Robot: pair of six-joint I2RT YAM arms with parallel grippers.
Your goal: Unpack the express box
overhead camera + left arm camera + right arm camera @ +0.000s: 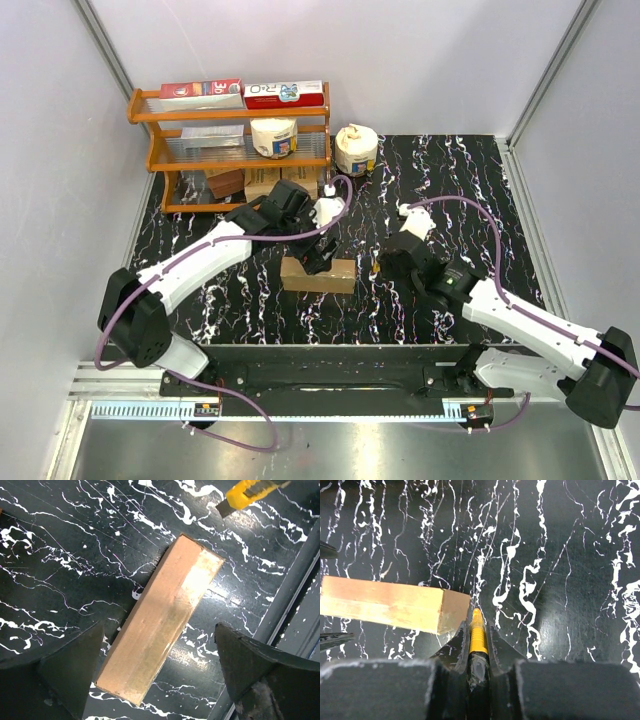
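The plain brown oblong cardboard box [318, 275] lies flat near the middle of the black white-veined worktop [480, 200], its long side running from 9 to 3 o'clock in the top view. A strip of clear tape shines along its upper face.

My left hand [318, 255] reaches in from 10 o'clock and hangs over the box. In the left wrist view this hand [157, 635] is spread wide, with the carton [160, 630] lying slantwise between the two dark fingers [70, 670], neither of them touching it.

My right hand [385, 262] sits at 3 o'clock from the box, low over the worktop. In its own wrist view this hand [478, 650] is pressed together on a yellow utility knife [478, 630], pinching the handle between both fingers. The knife's tip points towards 12 o'clock, close to the box's [395, 604] near end corner. The left wrist view shows the knife [245, 492] at 1 o'clock, apart from the carton's end.
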